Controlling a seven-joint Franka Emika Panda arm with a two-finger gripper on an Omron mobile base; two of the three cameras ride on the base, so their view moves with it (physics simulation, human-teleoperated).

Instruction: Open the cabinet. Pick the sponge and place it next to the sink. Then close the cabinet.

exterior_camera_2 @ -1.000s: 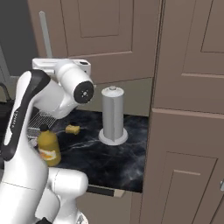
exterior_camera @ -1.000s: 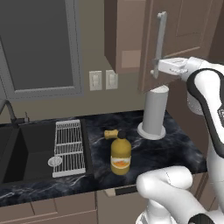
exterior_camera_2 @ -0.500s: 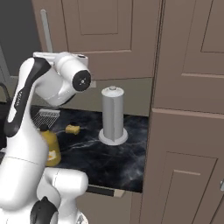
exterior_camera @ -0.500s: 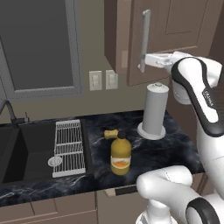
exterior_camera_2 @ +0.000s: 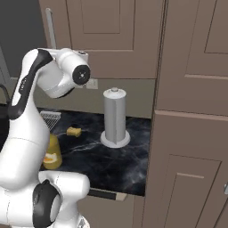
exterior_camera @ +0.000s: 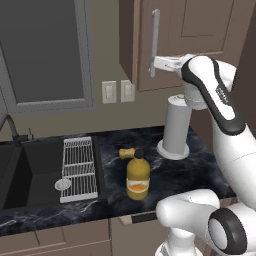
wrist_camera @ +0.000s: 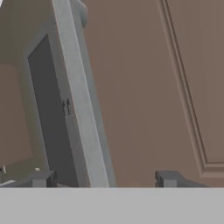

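Brown wooden panelled wall cabinet [exterior_camera: 200, 40] sits up on the wall, door nearly flush with the frame; its long vertical silver bar handle [exterior_camera: 155, 42] runs down the door's sink-side edge. In the hand view the bar [wrist_camera: 81, 109] passes up between the two dark finger tips with a clear gap each side, so the two-finger gripper [exterior_camera: 156, 64] is spread around the handle, not clamped on it. Judgement: the door is closed or about there, and the fingers straddle the bar because that's the only purchase for swinging the door. Small yellow-tan sponge block [exterior_camera: 126, 152] lies on the dark marble counter [exterior_camera: 195, 172] below the cabinet, just behind the rounder yellow-orange bottle with the dark cap [exterior_camera: 137, 174], near the white wire rack [exterior_camera: 79, 162] at the edge of the black recessed sink basin [exterior_camera: 25, 170]. So it reads as already placed beside the sink. Grey upright paper-towel cylinder on a round base [exterior_camera: 175, 126] stands below and to the right of the handle, close to the forearm's path. Room for moving: free air on the sink side of the handle, the tall brown pantry panel [exterior_camera_2: 196, 111] hems in the other side, so pull straight back off the bar rather than dropping down.
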